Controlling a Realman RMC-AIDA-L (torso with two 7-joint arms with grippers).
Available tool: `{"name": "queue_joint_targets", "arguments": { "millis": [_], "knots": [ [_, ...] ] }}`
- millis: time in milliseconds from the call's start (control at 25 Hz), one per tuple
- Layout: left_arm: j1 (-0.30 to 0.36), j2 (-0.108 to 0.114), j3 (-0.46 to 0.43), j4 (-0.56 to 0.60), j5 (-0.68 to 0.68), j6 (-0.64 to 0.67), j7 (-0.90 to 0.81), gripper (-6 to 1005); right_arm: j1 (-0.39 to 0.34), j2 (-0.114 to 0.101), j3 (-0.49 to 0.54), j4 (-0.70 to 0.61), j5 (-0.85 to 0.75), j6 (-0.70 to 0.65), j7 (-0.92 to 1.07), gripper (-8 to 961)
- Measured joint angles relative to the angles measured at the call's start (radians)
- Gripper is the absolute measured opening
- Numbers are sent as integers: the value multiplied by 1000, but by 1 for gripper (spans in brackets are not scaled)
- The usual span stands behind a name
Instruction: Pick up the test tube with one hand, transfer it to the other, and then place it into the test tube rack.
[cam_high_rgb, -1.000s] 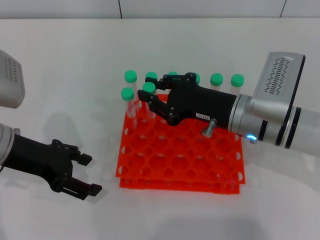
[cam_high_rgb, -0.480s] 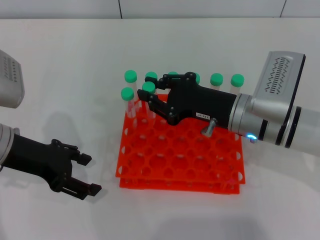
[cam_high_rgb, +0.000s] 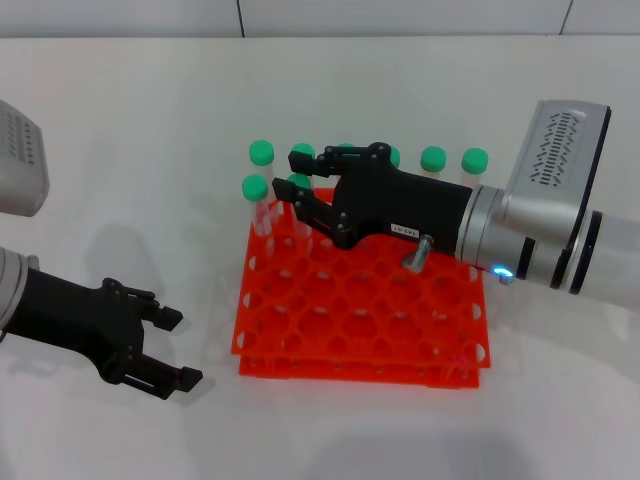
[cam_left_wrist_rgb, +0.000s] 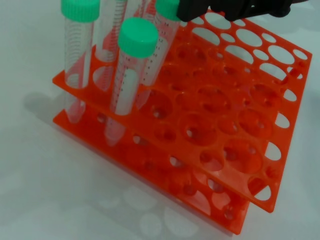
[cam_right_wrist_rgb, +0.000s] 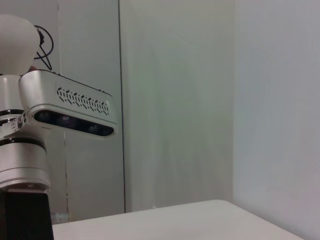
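Note:
The test tube (cam_high_rgb: 298, 183), clear with a green cap, stands upright in a hole near the back left of the orange-red test tube rack (cam_high_rgb: 360, 300). My right gripper (cam_high_rgb: 290, 177), black with a white label, reaches over the rack from the right. It is closed on the tube, with one finger on each side of the tube's cap. The left wrist view shows the same tube (cam_left_wrist_rgb: 166, 7) beside the black right gripper (cam_left_wrist_rgb: 230, 7) over the rack (cam_left_wrist_rgb: 225, 130). My left gripper (cam_high_rgb: 182, 349) rests open and empty on the table, left of the rack's front corner.
Several other green-capped tubes stand in the rack: one at the back left corner (cam_high_rgb: 261, 152), one just in front of it (cam_high_rgb: 255, 187), and more along the back row (cam_high_rgb: 433, 158). White tabletop surrounds the rack. The right wrist view shows a wall and a white-grey arm housing (cam_right_wrist_rgb: 75, 110).
The right gripper's fingers have stayed in place around the tube's cap, and the cap sits slightly lower in the rack. The left arm has not moved.

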Motion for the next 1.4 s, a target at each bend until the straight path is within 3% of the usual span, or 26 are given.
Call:
{"name": "queue_joint_targets", "arguments": {
  "millis": [120, 320, 600, 960, 1160, 1400],
  "knots": [
    [0, 0, 0, 0, 0, 0, 0, 861, 1, 0, 3, 0, 0, -2, 2, 301],
    [0, 1, 0, 0, 0, 0, 0, 861, 1, -2, 7, 1, 0, -17, 14, 480],
    [0, 1, 0, 0, 0, 1, 1, 861, -3, -5, 9, 0, 0, -28, 9, 491],
    [6, 0, -3, 0, -2, 4, 2, 861, -21, -16, 25, -3, -1, -158, 5, 498],
    [9, 1, -7, 2, -13, 6, 4, 861, -61, -49, 67, -46, -32, -214, 41, 560],
    [15, 16, -13, 7, -82, 23, 7, 861, -147, -92, 242, -167, -297, -231, 232, 569]
  ]
}}
